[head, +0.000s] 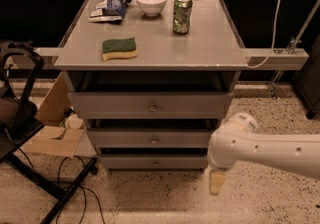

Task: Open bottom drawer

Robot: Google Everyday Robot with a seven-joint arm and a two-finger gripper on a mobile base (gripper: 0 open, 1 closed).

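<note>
The bottom drawer (150, 162) is the lowest of three grey drawers under the grey table, with a small round knob (154, 164) in the middle of its flat front. Its front sits a little behind the middle drawer (150, 139) and the top drawer (150, 105). My gripper (216, 183) hangs pointing down at the end of the white arm (265, 148), just right of the bottom drawer's right end and a little in front of it, close to the floor. It touches nothing and holds nothing.
On the table top (200, 48) lie a green sponge (119, 48), a white bowl (151, 2), a green can (182, 14) and a snack bag (110, 8). A black chair frame (20, 118), cardboard (52, 138) and cables (75, 188) are on the left floor.
</note>
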